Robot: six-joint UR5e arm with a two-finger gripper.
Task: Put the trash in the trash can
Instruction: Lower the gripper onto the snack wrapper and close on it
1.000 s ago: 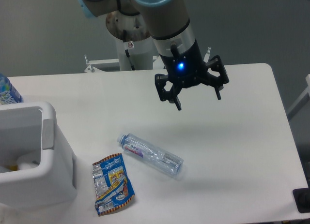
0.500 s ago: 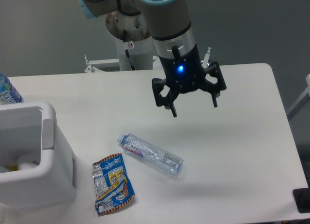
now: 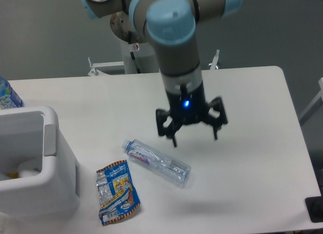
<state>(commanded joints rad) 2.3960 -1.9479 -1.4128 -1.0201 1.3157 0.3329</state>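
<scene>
A crushed clear plastic bottle (image 3: 157,161) with a red-purple label lies on the white table, cap end pointing up-left. Left of and below it lies a flat blue-and-orange foil wrapper (image 3: 117,191). The white boxy trash can (image 3: 34,169) stands at the left edge. My gripper (image 3: 194,139) hangs open high above the table, to the right of the bottle, fingers spread wide and pointing down, holding nothing. A blue light glows on its body.
A blue-labelled bottle (image 3: 8,95) peeks in behind the trash can at the far left. Something yellow shows inside the can. The arm's base stands behind the table's far edge. A dark object (image 3: 315,209) sits at the table's lower right corner.
The gripper has come down and slightly left toward the bottle, staying open. Bottle, wrapper and trash can have not moved.
</scene>
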